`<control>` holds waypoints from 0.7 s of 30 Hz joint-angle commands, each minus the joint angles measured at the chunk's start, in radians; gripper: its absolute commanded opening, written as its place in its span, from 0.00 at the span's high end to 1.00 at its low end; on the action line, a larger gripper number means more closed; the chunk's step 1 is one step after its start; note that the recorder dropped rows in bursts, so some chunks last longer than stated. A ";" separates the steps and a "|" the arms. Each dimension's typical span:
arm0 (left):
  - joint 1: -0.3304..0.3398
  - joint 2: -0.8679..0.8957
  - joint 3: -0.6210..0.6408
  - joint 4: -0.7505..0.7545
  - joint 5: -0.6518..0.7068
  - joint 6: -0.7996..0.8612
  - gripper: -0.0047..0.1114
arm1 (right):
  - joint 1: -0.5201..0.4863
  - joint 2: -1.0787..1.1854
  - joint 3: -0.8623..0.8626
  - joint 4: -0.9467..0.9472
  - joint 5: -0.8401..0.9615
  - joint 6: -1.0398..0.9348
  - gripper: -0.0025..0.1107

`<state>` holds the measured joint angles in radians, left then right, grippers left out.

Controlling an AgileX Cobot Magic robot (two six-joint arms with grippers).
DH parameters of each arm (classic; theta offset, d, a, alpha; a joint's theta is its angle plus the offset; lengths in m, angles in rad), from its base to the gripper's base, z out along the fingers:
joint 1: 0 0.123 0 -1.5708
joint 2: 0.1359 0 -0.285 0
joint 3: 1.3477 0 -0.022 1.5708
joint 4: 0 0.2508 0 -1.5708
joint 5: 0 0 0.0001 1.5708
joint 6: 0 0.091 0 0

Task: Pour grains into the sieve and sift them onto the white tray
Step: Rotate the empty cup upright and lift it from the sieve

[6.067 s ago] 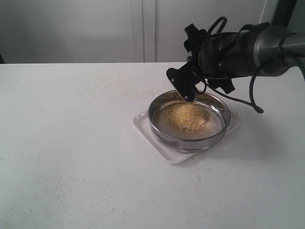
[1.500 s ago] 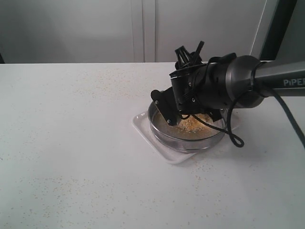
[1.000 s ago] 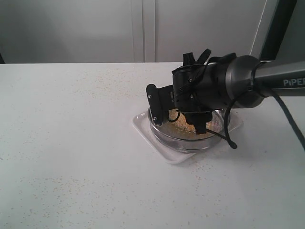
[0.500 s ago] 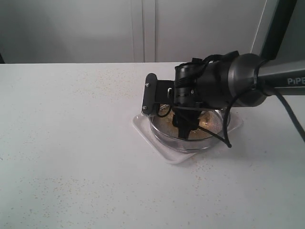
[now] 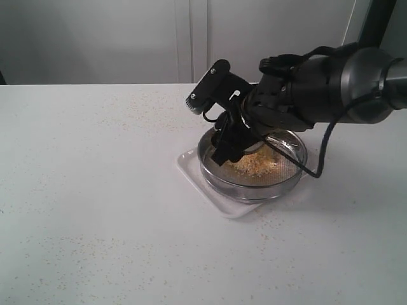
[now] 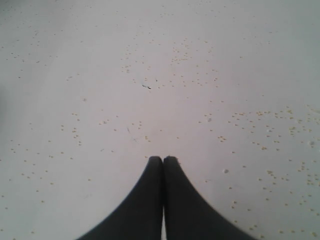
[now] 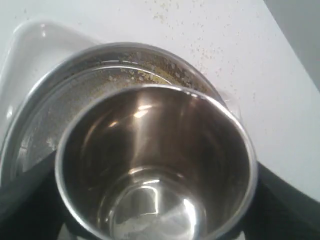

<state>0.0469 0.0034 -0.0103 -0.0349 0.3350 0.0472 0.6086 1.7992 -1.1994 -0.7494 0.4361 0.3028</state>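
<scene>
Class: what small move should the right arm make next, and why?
Probably carry the cup, held in the right gripper, clear of the sieve and set it on the table. The cup looks empty and the grains lie heaped in the sieve on the white tray, so pouring seems done; sifting comes next.

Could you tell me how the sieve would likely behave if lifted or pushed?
The sieve looks rigid with its steel rim, so it should lift without flexing. Its heap of grains would likely shift and leak through the mesh. On the smooth white tray it may slide.
</scene>
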 commanded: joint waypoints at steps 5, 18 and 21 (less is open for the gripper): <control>0.000 -0.003 0.010 -0.002 0.014 0.003 0.96 | -0.032 -0.025 0.003 0.128 -0.127 0.068 0.98; 0.000 -0.003 0.010 -0.002 0.014 0.003 0.96 | -0.063 -0.025 0.150 0.201 -0.518 0.180 0.98; 0.000 -0.003 0.010 -0.002 0.014 0.003 0.96 | -0.083 -0.025 0.179 0.207 -0.580 0.180 0.98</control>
<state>0.0469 0.0034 -0.0103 -0.0349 0.3350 0.0472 0.5486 1.7860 -1.0472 -0.5505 -0.0646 0.4718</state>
